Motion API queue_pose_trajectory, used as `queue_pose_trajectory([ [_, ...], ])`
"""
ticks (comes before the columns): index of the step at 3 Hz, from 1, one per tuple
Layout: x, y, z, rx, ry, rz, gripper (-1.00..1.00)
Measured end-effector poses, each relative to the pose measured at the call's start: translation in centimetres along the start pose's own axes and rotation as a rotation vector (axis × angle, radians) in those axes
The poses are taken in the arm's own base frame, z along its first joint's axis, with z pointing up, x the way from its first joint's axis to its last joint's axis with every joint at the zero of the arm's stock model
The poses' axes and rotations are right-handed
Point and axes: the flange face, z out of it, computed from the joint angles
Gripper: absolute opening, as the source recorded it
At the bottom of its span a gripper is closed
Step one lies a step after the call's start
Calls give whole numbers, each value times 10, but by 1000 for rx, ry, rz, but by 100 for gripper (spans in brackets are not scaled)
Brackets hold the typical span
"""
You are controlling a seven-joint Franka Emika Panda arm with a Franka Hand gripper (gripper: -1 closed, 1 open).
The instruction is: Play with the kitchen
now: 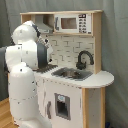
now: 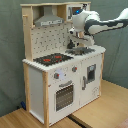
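The white and light-wood toy kitchen [image 2: 60, 85] stands in the middle of both exterior views. In the second exterior view I see its black-red hob [image 2: 52, 59], grey hood [image 2: 48, 21], tile-patterned back [image 2: 50, 37], oven door [image 2: 64, 96] and knobs [image 2: 58, 76]. The first exterior view shows the black tap [image 1: 84, 59] and the sink [image 1: 73, 74]. My gripper [image 2: 76, 46] hangs low over the counter between hob and sink, pointing down. In the first exterior view the arm's white links [image 1: 25, 55] hide most of the gripper and the hob.
A toy microwave [image 1: 73, 23] sits in the top shelf. A dispenser panel [image 2: 90, 73] is on the cabinet door below the sink. The rounded counter end [image 1: 102, 78] juts out beside the sink. Grey curtains hang behind, and the floor [image 2: 100, 112] is wood.
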Motion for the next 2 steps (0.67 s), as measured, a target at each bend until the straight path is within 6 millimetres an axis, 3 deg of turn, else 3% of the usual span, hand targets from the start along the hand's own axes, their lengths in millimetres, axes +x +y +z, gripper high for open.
queue_pose_trajectory([
  [2,2,-52,-18,-156,-79,-101,100],
])
